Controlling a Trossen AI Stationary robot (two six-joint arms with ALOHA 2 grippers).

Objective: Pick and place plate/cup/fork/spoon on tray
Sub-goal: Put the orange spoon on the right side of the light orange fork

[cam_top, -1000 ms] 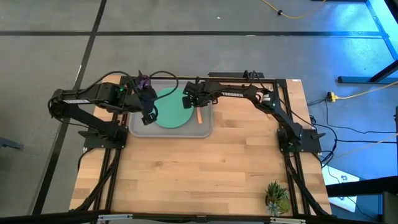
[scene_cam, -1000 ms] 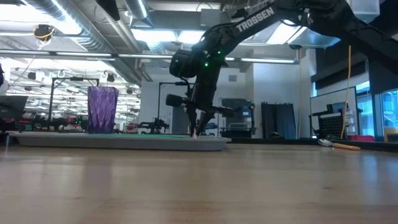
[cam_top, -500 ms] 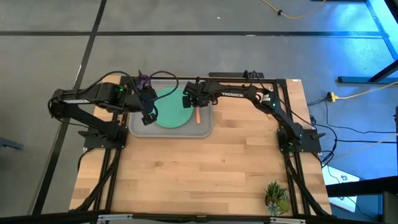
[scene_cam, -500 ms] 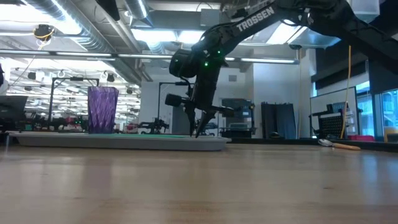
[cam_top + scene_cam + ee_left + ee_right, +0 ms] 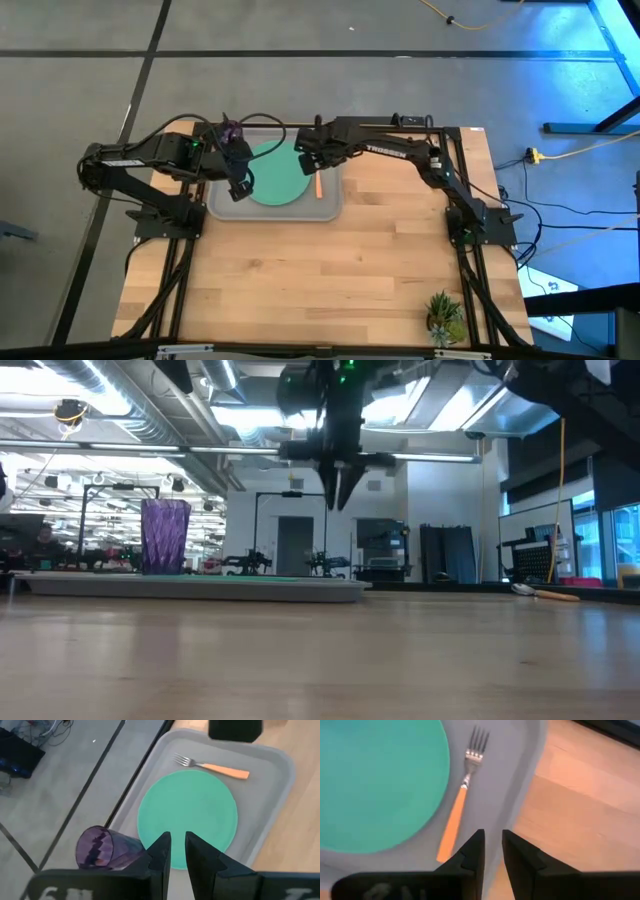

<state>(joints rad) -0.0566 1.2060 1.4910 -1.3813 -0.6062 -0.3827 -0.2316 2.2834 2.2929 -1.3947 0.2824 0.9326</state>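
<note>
The grey tray [image 5: 225,205] lies at the table's far side. On it are the teal plate [image 5: 278,176], the purple cup [image 5: 232,130] upright at its far left corner, and the fork [image 5: 318,186] flat to the right of the plate. The fork also shows in the right wrist view [image 5: 459,802]. My right gripper [image 5: 338,495] hangs high above the tray's right part, its fingers a narrow gap apart and empty. My left gripper [image 5: 177,851] hovers over the plate's left edge beside the cup [image 5: 98,849], also narrowly open and empty. The spoon [image 5: 541,594] lies on the table.
A small potted plant [image 5: 445,316] stands at the table's near right corner. The wood tabletop [image 5: 320,270] stretches from the tray to the near edge. The right arm's links [image 5: 400,152] reach across the far side to the tray.
My right gripper has let go of the fork and risen straight up from the tray's right part. In the low view it has gone from tray level to well above the tray. The fork stays flat on the tray beside the plate.
</note>
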